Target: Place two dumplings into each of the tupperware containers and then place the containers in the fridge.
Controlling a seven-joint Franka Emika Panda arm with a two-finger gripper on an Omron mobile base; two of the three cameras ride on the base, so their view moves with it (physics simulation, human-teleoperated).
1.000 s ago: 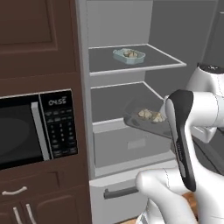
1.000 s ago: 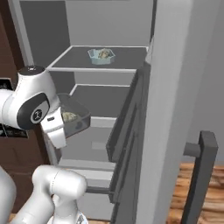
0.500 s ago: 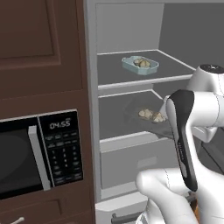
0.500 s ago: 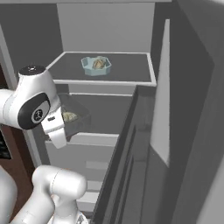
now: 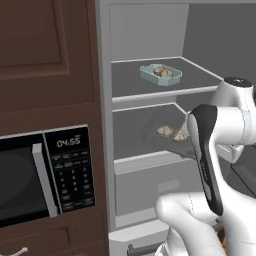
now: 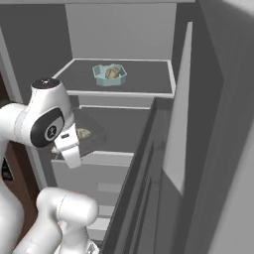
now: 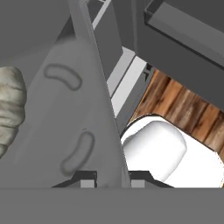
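Second container going onto the middle fridge shelf

My gripper (image 7: 113,177) is pinched on the rim of the dark grey container (image 5: 167,134), fingers close together with the thin wall between them, and I hold it just over the middle shelf (image 5: 131,140) of the open fridge (image 5: 150,30). Two dumplings (image 5: 172,132) sit inside it; one (image 7: 11,105) shows at the left of my hand view. The blue container (image 5: 161,74) with its dumplings already rests on the upper shelf (image 6: 144,79). I judge this the last step: next I need to lower the tray flat onto the shelf, far enough in that it sits steady, then spread my fingers and draw back without dragging the rim.
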